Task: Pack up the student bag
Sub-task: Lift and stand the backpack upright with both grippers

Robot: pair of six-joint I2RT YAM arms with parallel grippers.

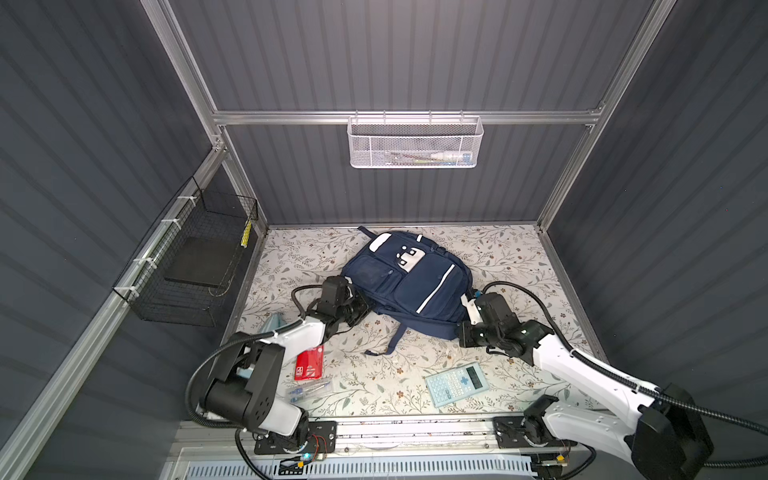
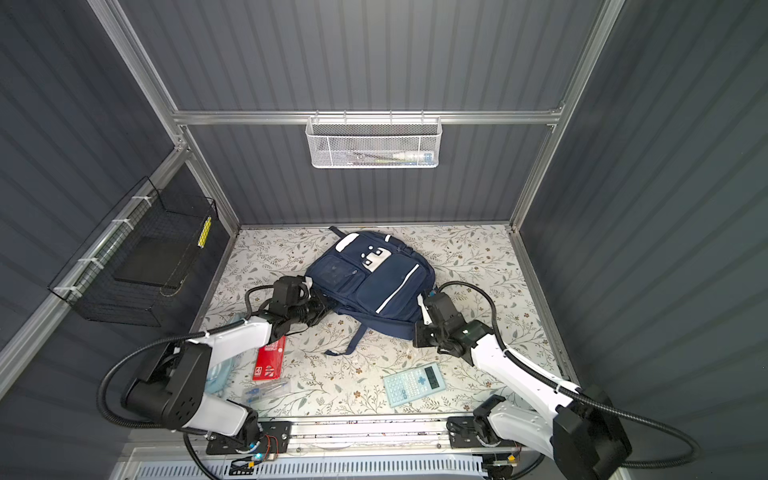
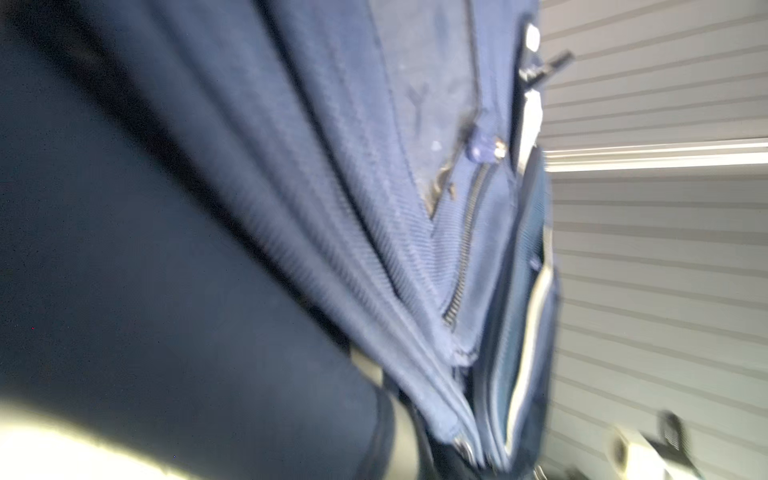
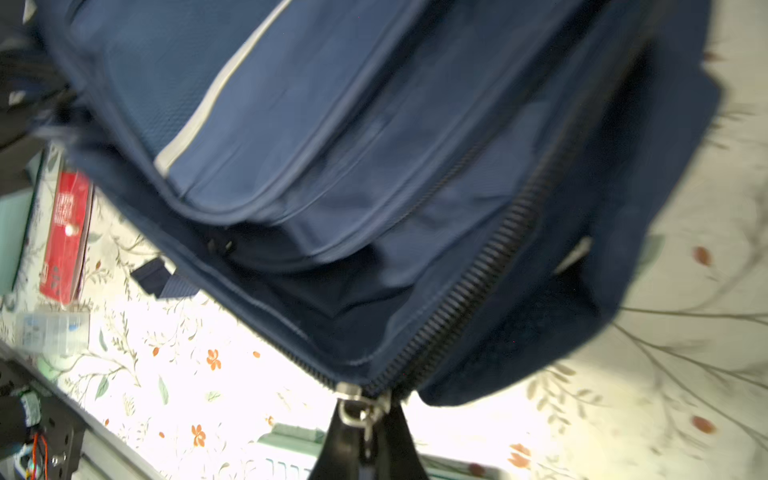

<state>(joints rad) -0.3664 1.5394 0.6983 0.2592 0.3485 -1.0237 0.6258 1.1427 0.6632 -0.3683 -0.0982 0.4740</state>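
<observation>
The student bag (image 1: 409,282) (image 2: 370,282), a navy backpack with white trim, lies flat on the flowered table in both top views. My left gripper (image 1: 360,310) (image 2: 318,310) presses against its near-left edge. The left wrist view is blurred and filled with the bag's folds (image 3: 332,208) and a zip slider (image 3: 461,446), so the jaws' state does not show. My right gripper (image 4: 365,446) (image 1: 464,334) is at the bag's near-right corner, shut on the metal zipper pull (image 4: 360,413). The zip teeth (image 4: 490,270) spread apart from the slider.
A pale blue calculator (image 1: 455,384), a red booklet (image 1: 309,362), a clear case (image 1: 307,390) and a light-blue pouch (image 1: 272,324) lie on the table's near part. A white mesh basket (image 1: 413,143) hangs on the back wall, a black wire basket (image 1: 195,266) on the left wall.
</observation>
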